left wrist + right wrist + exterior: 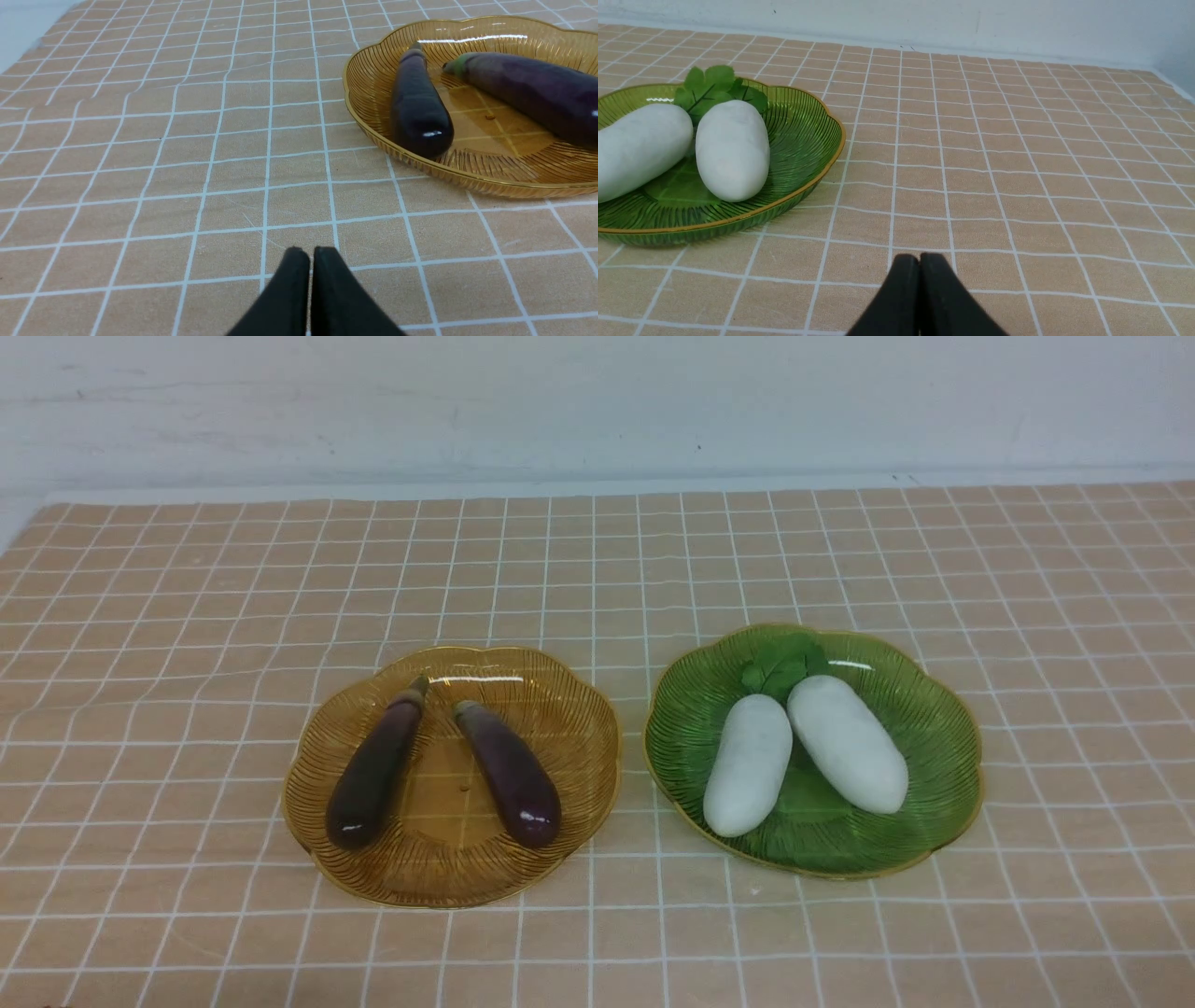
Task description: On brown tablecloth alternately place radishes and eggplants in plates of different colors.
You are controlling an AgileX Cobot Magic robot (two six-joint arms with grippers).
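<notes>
On the brown tablecloth point(597, 569), the amber-yellow plate point(569, 709) holds two dark purple eggplants, one on the left point(375, 768) and one on the right point(510, 775). The green plate point(943, 728) holds two white radishes, the left one point(747, 763) and the right one point(848, 743), leaves at the far end. No gripper shows in the front view. My left gripper point(310, 254) is shut and empty over bare cloth, short of the amber plate point(373, 56) and its eggplants point(418, 105). My right gripper point(919, 260) is shut and empty over bare cloth beside the green plate point(817, 135) with its radishes point(732, 149).
A pale wall point(597, 401) runs along the far edge of the cloth. The cloth is slightly wrinkled at the left. The two plates sit side by side near the middle, a narrow gap between them.
</notes>
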